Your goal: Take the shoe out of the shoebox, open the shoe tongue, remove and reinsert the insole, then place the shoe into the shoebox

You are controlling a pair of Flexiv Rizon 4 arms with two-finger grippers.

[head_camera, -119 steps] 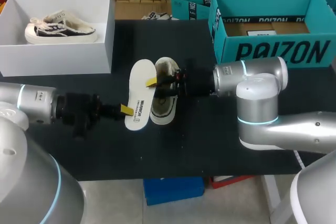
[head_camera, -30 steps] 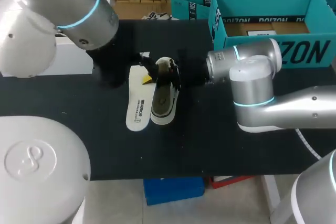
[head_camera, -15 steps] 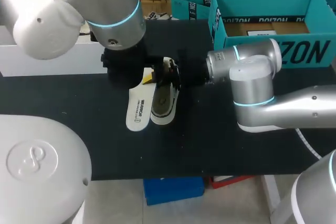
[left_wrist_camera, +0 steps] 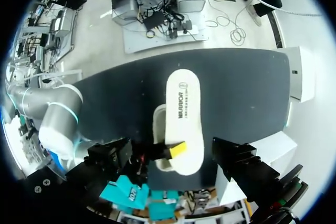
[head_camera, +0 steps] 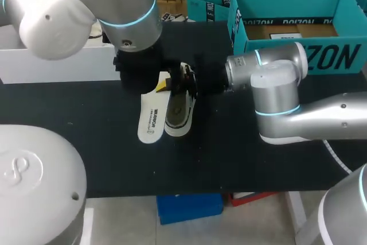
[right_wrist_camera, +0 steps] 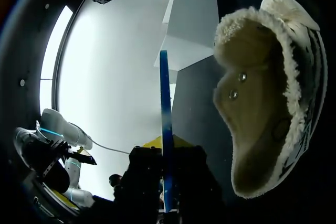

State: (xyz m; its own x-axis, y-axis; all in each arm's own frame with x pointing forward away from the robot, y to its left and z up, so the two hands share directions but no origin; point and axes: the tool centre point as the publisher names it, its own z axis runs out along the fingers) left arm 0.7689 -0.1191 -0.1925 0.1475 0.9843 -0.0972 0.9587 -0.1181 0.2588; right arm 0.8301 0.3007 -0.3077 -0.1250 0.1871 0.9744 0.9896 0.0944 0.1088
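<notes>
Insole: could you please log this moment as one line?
insole: held up beside shoe | left end effector: above insole | right end effector: holding insole

left arm point(head_camera: 123, 4) over insole point(head_camera: 151, 120) | shoe point(head_camera: 179, 110) against it | teal box point(head_camera: 298, 55) beyond

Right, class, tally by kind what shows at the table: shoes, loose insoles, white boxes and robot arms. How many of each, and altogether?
Shoes: 1, the shoe
Insoles: 1, the insole beside it
White boxes: 1, the white shoebox, partly behind an arm
Robot arms: 2, the left arm and the right arm
Total: 5
</notes>
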